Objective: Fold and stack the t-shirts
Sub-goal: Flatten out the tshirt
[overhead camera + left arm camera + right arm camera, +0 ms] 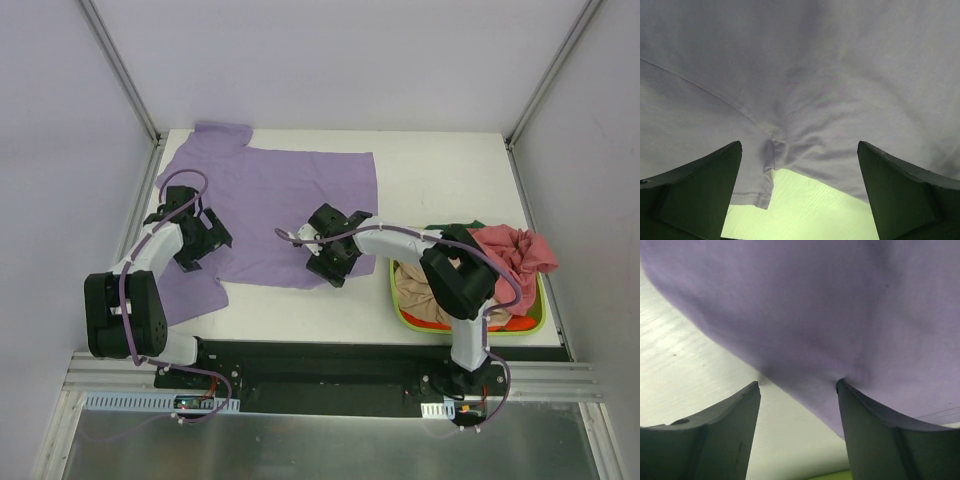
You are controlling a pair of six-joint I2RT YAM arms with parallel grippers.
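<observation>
Lavender t-shirt (280, 205) laid flat on table (440, 180); other t-shirts (510, 250) heaped in basket (535, 325).
Left gripper (202, 243) is held at the sleeve seam and right gripper (330, 255) at the near hem, both jaws parted, nothing gripped.

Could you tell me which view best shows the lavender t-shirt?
Top external: the large lavender cloth t-shirt lies spread out there, both sleeves visible. The left wrist view shows only a seam and hem corner; the right wrist only a close patch of its edge.
</observation>
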